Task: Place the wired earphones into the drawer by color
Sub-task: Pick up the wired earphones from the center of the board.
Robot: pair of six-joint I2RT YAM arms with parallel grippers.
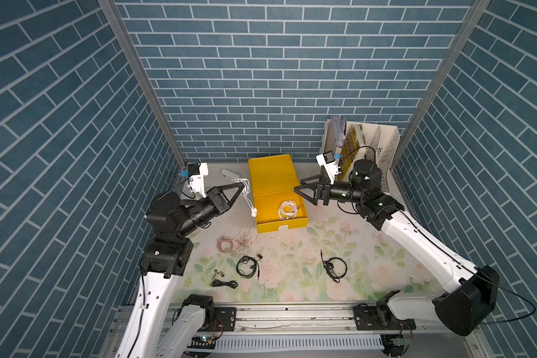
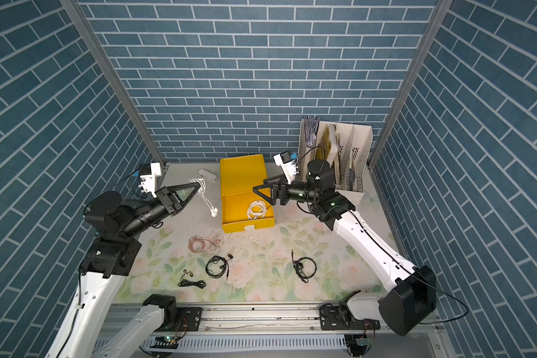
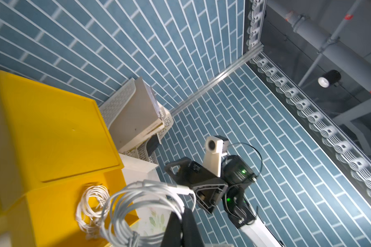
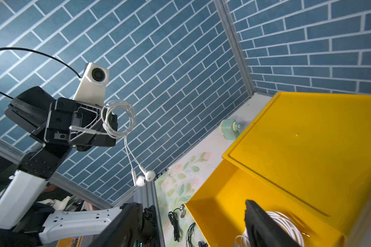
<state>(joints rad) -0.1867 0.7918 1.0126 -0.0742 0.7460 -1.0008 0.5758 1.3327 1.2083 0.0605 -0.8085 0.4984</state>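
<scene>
Currently, the left gripper [image 1: 241, 187], at 10 o'clock on the table [image 1: 292, 272], is clamped on 1 set of white earphones [image 1: 254, 212]. The coil hangs from its tips and the earbuds dangle below, at 9 o'clock of the open drawer [image 1: 267, 225]. 1 pinkish set [image 1: 227, 246] and 3 black sets [image 1: 254, 266] lie on the table at 6 o'clock of that drawer. The drawer is pulled out from the yellow cabinet [image 1: 270, 173] at 12 o'clock, and a 2nd white coil [image 1: 282, 212] lies inside. The right gripper [image 1: 299, 187], at 3 o'clock of the drawer, has its jaws apart and holds nothing.
</scene>
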